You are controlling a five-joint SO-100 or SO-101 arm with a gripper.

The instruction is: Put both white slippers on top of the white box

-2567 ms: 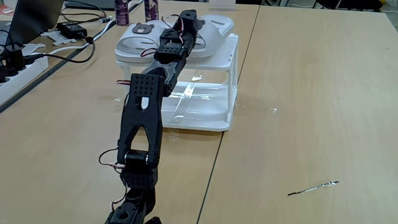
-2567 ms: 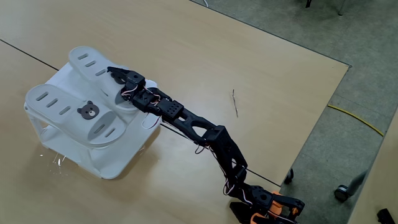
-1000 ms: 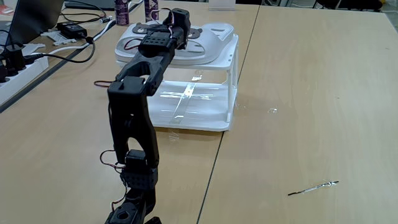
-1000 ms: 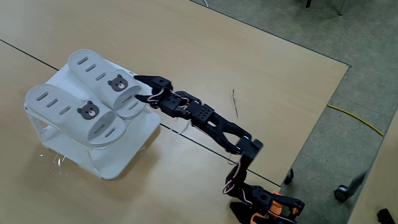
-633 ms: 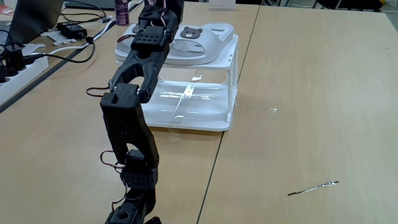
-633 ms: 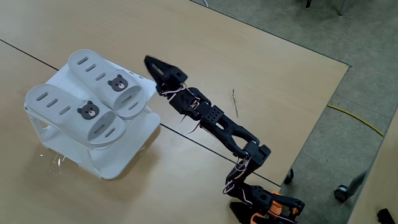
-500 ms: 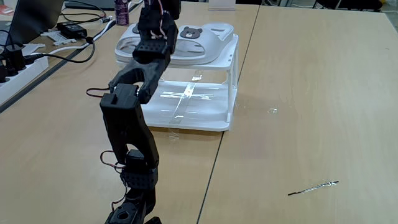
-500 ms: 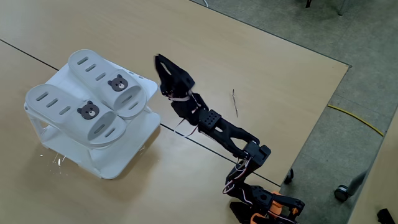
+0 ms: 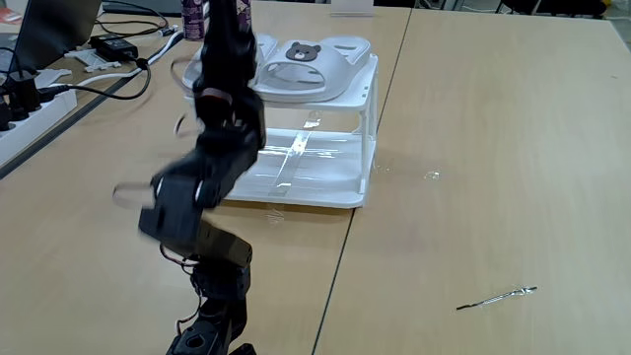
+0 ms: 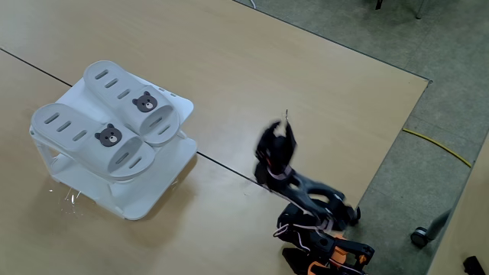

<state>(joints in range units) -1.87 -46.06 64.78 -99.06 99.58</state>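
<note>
Both white slippers lie side by side on the white box's slatted top. In a fixed view one slipper lies further back and the other nearer, each with a bear badge. In the other fixed view one slipper shows its badge and the arm covers most of the second. The white box stands on the wooden table. My gripper is motion-blurred, raised above the arm's base and well clear of the box, with nothing seen in it.
A thin metal stick lies on the table at the right. A laptop, a power strip and cables crowd the left edge, and bottles stand behind the box. The table's edge runs close beside the arm's base.
The arm has drawn back from the box and folded up toward its base. Both slippers stay where they were on the box's top.
</note>
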